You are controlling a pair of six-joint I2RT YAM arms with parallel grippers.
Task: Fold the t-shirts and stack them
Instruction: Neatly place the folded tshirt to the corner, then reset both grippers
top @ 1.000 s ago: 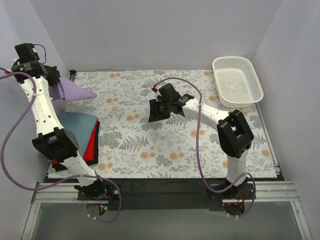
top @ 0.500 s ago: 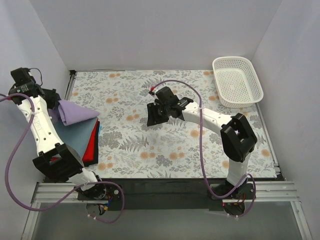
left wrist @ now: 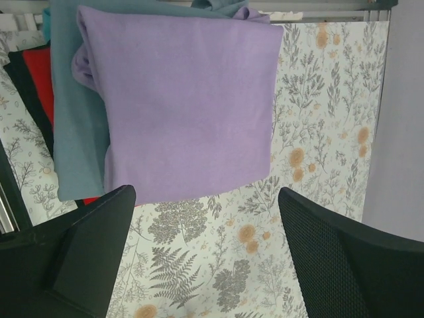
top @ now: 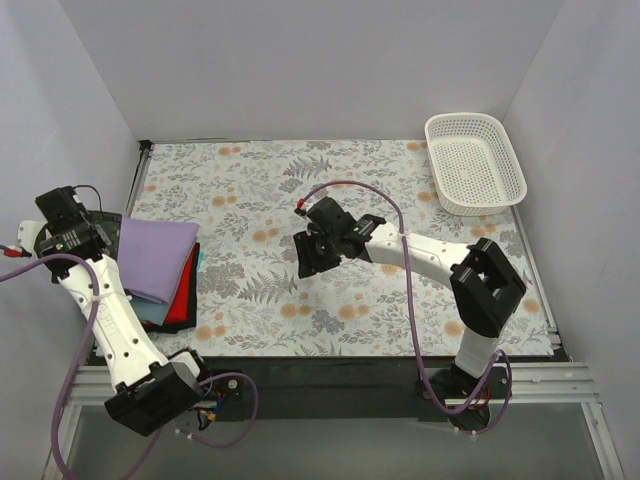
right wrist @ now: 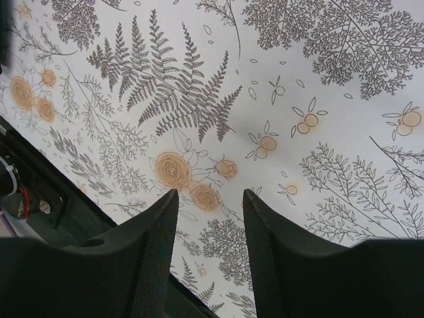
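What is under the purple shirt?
A blue-grey shirt lies right under the purple shirt, then a red shirt and a black shirt, with only their edges peeking out. The rest of each is covered, so how they are folded cannot be seen.

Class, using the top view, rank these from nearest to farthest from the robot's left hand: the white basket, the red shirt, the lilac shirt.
Measured from the left hand:
1. Lilac shirt: directly beside the hand, at the far left.
2. Red shirt: only its edge shows, peeking out under the lilac one's right side.
3. White basket: at the far right corner.
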